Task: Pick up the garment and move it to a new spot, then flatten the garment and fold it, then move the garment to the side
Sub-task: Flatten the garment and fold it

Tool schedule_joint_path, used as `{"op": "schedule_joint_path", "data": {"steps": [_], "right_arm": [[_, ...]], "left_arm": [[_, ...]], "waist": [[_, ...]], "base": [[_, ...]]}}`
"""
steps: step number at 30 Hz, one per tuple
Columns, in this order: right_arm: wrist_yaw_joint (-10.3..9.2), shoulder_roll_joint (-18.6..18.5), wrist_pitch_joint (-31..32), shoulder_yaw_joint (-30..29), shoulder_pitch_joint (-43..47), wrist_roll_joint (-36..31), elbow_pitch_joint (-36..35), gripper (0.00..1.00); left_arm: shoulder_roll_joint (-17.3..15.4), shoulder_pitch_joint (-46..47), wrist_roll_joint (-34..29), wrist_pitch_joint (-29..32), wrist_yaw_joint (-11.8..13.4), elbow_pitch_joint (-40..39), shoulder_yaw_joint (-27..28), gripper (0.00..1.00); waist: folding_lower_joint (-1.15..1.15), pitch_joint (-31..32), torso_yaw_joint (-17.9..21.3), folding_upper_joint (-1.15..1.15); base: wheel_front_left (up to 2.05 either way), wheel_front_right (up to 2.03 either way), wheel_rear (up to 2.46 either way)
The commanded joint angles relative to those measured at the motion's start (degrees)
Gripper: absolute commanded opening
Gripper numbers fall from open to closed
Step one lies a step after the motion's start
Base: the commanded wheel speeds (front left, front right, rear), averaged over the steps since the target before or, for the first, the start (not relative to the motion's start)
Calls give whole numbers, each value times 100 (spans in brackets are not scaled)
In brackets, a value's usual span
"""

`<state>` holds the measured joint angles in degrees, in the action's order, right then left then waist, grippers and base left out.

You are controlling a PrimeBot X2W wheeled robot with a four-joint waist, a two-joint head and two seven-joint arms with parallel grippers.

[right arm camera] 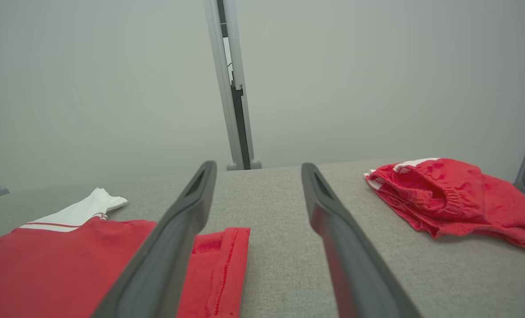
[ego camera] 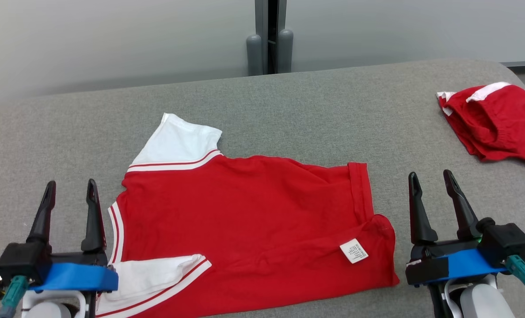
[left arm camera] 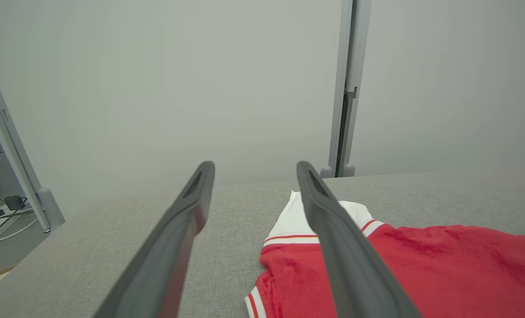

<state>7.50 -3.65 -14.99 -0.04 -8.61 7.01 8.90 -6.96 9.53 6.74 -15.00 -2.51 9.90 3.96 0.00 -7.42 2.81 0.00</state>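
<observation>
Red short-sleeved shirt with white, red-striped sleeves (ego camera: 245, 207) lies spread on the wide grey fabric-covered table (ego camera: 311, 115). It sits from the middle of the table toward 7 o'clock, as seen from the robot's side. The table runs off toward a pale wall, where a grey upright post (ego camera: 269, 39) stands at 12 o'clock, just behind the far edge.

The shirt lies sideways, with its striped neck edge at 9 o'clock and its hem at 3 o'clock. One white sleeve (ego camera: 178, 141) sticks out toward 11 o'clock. The other (ego camera: 152, 274) is folded along the near edge at 7 o'clock. The cloth is mostly flat with a few ripples, and the near hem corner is turned over.

A second, crumpled red garment with white trim (ego camera: 496, 119) sits at 2 o'clock near the table's rounded corner, well apart from the shirt.

The left gripper (ego camera: 71, 183) waits at 8 o'clock, fingers spread and grasping nothing. Its inner finger lines up with the shirt's neck edge, but is held well above it, not touching. The right gripper (ego camera: 431, 174) is at 4 o'clock, likewise released and empty, just beside the hem with a strip of grey table between them.

A small white printed label (ego camera: 353, 251) shows on the turned-over corner.
</observation>
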Motion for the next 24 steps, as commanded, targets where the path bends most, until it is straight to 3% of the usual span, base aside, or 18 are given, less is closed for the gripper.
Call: {"op": "schedule_joint_path", "data": {"steps": [1, 9, 16, 24], "right_arm": [[-3, 7, -22, -30, -132, -44, 36, 100], [-4, -139, -22, 35, -713, -109, 292, 100], [-4, -106, -22, 215, -1296, -94, 368, 100], [-3, -19, -15, 269, -1655, -71, 359, 100]], "left_arm": [[-54, 184, -43, -23, -64, 57, 38, 100], [-583, 1649, -54, -20, -410, 981, -232, 100], [-1116, 3253, 127, 326, -493, 1920, -821, 100], [-1816, 4465, 734, 1059, -502, 2869, -2222, 100]], "waist": [[0, -38, -13, 0], [0, -429, 90, 0], [0, -1012, 400, 0], [0, -1628, 788, 0]], "base": [[0, 0, 0], [0, 0, 0], [0, 0, 0], [0, 0, 0]]}}
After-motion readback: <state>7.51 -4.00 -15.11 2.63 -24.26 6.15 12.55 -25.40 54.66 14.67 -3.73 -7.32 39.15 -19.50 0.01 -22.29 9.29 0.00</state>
